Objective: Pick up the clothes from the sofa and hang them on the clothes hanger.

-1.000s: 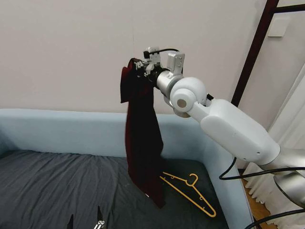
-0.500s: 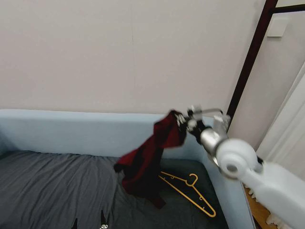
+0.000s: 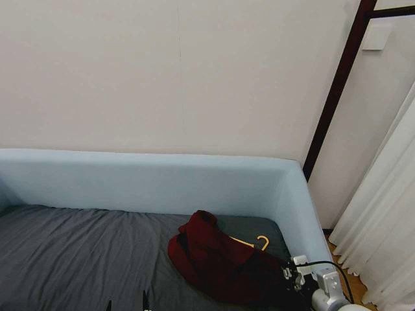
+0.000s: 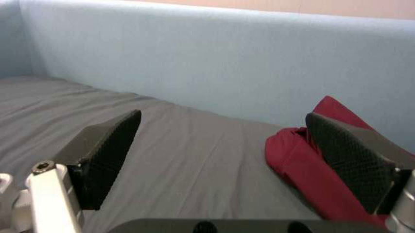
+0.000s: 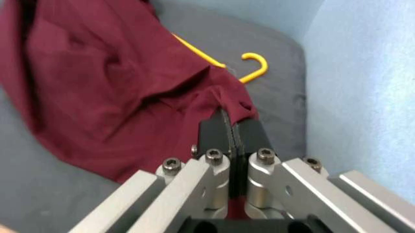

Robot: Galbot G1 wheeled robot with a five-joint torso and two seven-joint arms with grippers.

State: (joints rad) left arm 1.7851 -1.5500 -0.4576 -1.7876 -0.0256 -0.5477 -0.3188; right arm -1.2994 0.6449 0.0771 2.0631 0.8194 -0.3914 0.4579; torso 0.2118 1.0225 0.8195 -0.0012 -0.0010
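Grip was the point to watch at that moment. Your right gripper [image 5: 230, 127] sat low at the near right of the sofa. Its black fingers were pressed together on a fold of the dark red cloth garment [image 3: 220, 262]. The garment lay in a crumpled heap on the dark grey seat of the pale blue upholstered sofa [image 3: 130, 181], toward the right end and just beside the sofa's arm. It covered most of the thin yellow clothes hanger [image 3: 262, 242], and only the hook and a short length of one arm stuck out on the far side of the heap. Your left gripper [image 4: 224, 119] hung low over the seat to the left of the heap, fingers wide apart and holding nothing.

The step in hand looked like the release onto the seat. The pinch seemed to take only a thin fold, so you needed to open the fingers and leave the cloth on the seat instead of jerking free. With the hanger under the heap, its hook could have snagged the fabric, so you had to watch it as you let go. The dark upright post [image 3: 334, 97] stood far right beyond the sofa arm, so the gripper needed to clear that arm.
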